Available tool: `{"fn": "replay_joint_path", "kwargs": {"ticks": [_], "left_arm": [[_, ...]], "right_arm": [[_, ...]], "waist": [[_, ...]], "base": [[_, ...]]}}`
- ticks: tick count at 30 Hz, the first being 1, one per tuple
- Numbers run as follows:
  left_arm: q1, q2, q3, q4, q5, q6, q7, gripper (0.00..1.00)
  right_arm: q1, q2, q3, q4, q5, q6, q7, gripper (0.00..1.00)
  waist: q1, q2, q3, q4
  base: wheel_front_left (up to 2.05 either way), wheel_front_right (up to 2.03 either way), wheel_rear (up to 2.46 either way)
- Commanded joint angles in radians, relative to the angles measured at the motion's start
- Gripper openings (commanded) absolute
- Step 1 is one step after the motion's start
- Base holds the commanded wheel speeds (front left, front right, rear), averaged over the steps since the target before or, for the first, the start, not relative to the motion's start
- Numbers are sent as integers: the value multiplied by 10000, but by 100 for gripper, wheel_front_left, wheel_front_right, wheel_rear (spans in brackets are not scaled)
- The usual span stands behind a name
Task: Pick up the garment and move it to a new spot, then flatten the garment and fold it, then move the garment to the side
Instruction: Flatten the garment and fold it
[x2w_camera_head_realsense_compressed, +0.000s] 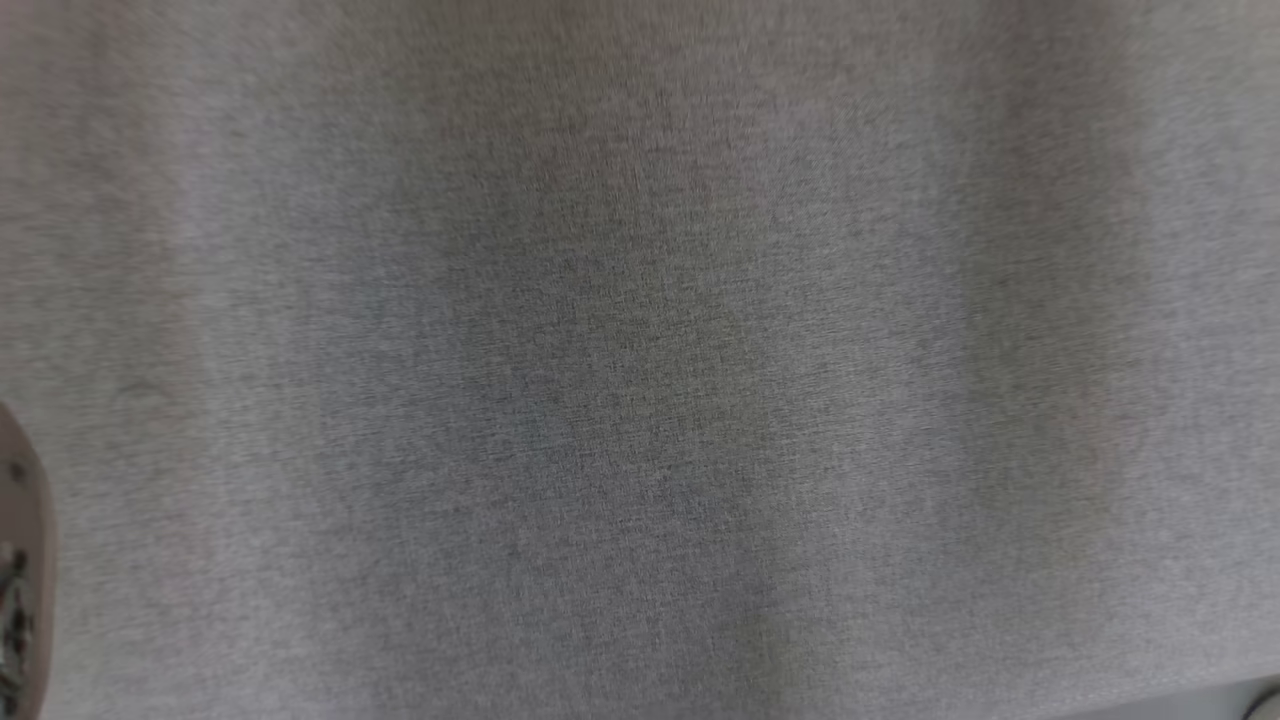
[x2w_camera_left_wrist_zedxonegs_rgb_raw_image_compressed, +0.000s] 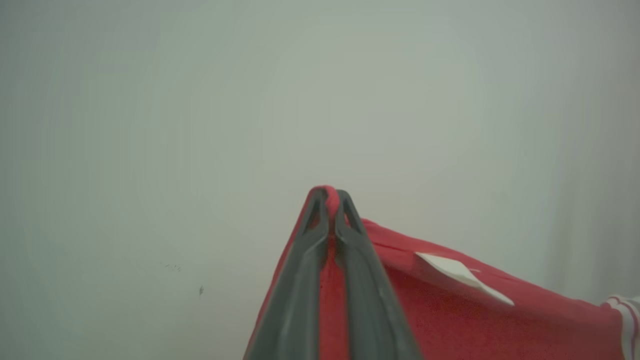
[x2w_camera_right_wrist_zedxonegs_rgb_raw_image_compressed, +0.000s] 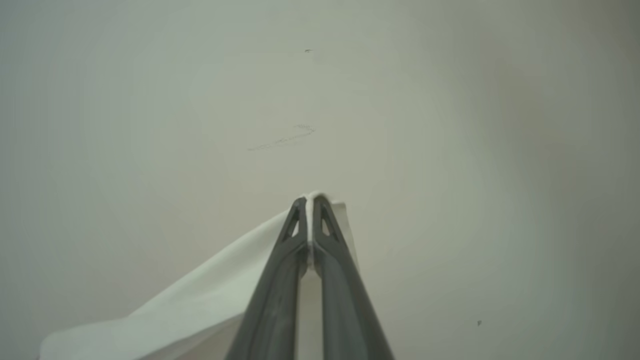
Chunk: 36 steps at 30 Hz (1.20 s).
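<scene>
Red garment: pinched at left gripper tips, hangs to their right
White cloth: pinched at right gripper tips, hangs left
Long axis: likely gripper-to-gripper

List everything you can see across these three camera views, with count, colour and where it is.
grey fabric surface: one, grey, across the head view
garment: one, red, lower right of the left wrist view
label: one, white, on the garment's red cloth
white cloth: one piece, white, lower left of the right wrist view; cannot tell whether it is part of the garment
left hand: one, dark fingers, shut on the garment
right hand: one, dark fingers, shut on the white cloth
</scene>
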Motion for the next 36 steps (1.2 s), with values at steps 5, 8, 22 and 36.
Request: {"fn": "replay_joint_path", "kwargs": {"ticks": [5,8,22,36], "left_arm": [[-1063,-179,976,-1103,470,-213,-125,0],[-871,-366,1358,-1480,686,-370,-101,0],[3451,-444,688,-1296,-123,-528,-105,0],[9995,-690,-287,-2696,-1549,-532,-106,0]], "right_arm": [[-1017,-286,-670,-935,-340,-23,-419,0],[-748,-267,-858,-1567,-494,-23,-412,0],[2783,-1466,2994,-1140,1039,-23,-409,0],[9673,-2607,3387,-3589,2439,-23,2195,0]], "waist": [[-4,-4,1148,-140],[-4,-4,1253,-32],[-4,-4,466,336],[-4,-4,-2805,778]], "base": [[0,0,0],[0,0,0],[0,0,0],[0,0,0]]}}
